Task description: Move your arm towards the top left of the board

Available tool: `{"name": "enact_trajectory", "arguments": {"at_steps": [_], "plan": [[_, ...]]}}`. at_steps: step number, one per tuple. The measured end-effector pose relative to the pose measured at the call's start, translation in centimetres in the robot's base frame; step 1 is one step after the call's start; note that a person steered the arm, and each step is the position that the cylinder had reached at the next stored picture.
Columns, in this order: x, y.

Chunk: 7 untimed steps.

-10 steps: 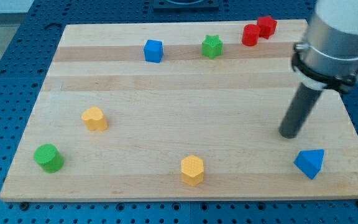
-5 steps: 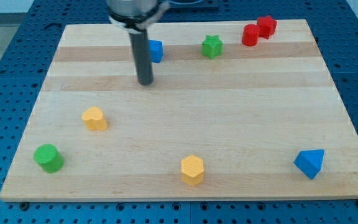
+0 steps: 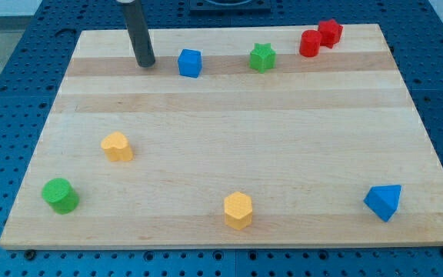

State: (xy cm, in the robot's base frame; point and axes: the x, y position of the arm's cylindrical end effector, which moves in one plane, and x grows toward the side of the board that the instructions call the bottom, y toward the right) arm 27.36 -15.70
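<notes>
Pale wood, matt plastic, dark rod

The board (image 3: 229, 146) is light, smooth-sanded wood with bands of grain running across it, on a blue perforated desk (image 3: 6, 77) that looks like painted metal. The rod above my tip (image 3: 145, 64) is dark with a dull sheen. The blue cube (image 3: 190, 62), green star (image 3: 262, 58) and yellow hexagonal block (image 3: 238, 210) look like smooth, matt plastic.
</notes>
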Motion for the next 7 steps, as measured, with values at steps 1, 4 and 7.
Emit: {"name": "enact_trajectory", "arguments": {"at_steps": [1, 4, 7], "plan": [[-1.4, -0.1], [-1.4, -0.5], [-1.4, -1.4]]}}
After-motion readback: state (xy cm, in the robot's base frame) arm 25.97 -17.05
